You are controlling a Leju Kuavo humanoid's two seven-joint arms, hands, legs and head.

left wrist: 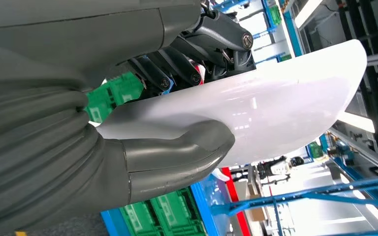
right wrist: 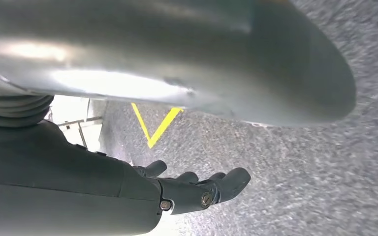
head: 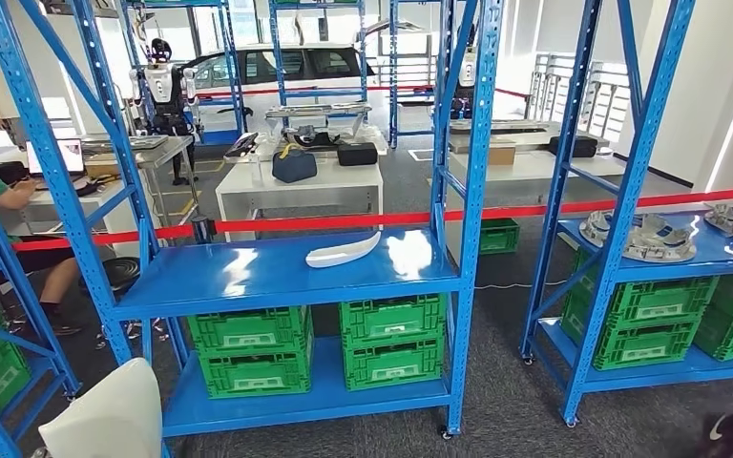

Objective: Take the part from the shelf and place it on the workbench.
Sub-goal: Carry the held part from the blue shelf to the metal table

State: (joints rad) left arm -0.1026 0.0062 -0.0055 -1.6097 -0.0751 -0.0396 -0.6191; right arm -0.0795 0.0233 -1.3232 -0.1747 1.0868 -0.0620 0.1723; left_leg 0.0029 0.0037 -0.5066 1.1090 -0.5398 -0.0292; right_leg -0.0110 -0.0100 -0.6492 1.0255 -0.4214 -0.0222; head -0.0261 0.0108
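My left hand (left wrist: 103,128) grips a smooth white curved part (left wrist: 275,108), thumb (left wrist: 182,152) on one face and the dark fingers (left wrist: 177,69) on the other. In the head view the same white part (head: 105,415) shows at the bottom left, low in front of the blue shelf (head: 277,277). A second white curved part (head: 344,250) lies on that shelf's middle level. My right hand (right wrist: 192,189) hangs over grey floor with its fingers loosely apart and nothing in it.
Green crates (head: 315,348) fill the shelf's lower level. A red barrier tape (head: 363,221) runs behind the shelves. White workbenches (head: 296,186) stand beyond it. A seated person (head: 0,205) is at the left, another shelf with grey parts (head: 649,239) at the right.
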